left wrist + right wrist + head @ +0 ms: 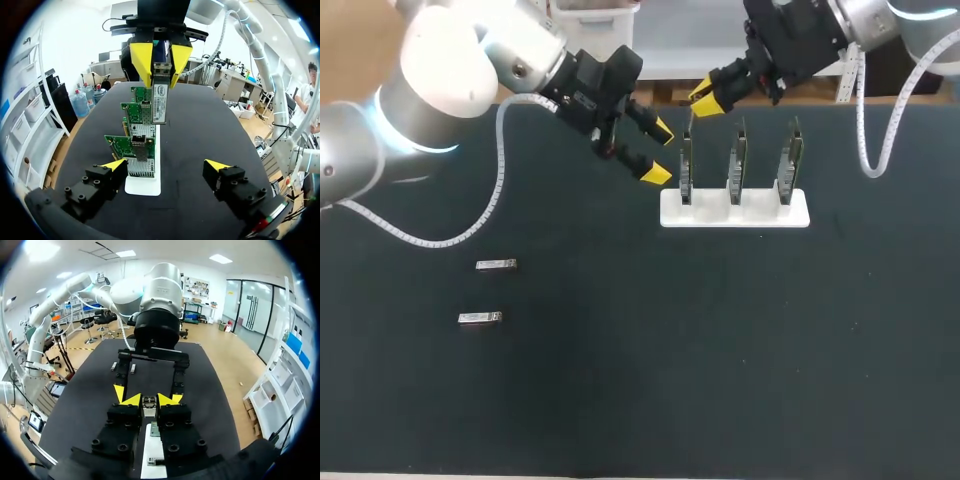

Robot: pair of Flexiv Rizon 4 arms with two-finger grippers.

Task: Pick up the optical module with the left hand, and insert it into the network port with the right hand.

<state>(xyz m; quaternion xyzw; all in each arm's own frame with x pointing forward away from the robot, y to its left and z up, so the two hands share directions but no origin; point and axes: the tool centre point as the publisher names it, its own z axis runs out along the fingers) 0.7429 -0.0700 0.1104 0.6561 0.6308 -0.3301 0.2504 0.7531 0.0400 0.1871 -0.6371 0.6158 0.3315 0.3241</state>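
Observation:
My right gripper [705,98] is shut on a silver optical module [159,100], which hangs upright from its yellow tips. It hovers just above the nearest of three green network cards [132,147]. These stand in a row on a white stand [735,212], and in the head view that nearest one is the leftmost card [686,165]. My left gripper [658,152] is open and holds nothing, close to the stand's left end and facing the cards. In the right wrist view the module [149,405] sits between the right gripper's [149,401] tips, with the left gripper beyond it.
Two more silver modules [496,264] [479,318] lie flat on the dark table at the left. The other two cards [737,160] [790,160] stand to the right on the stand. A white cable [440,238] from my left arm loops over the table.

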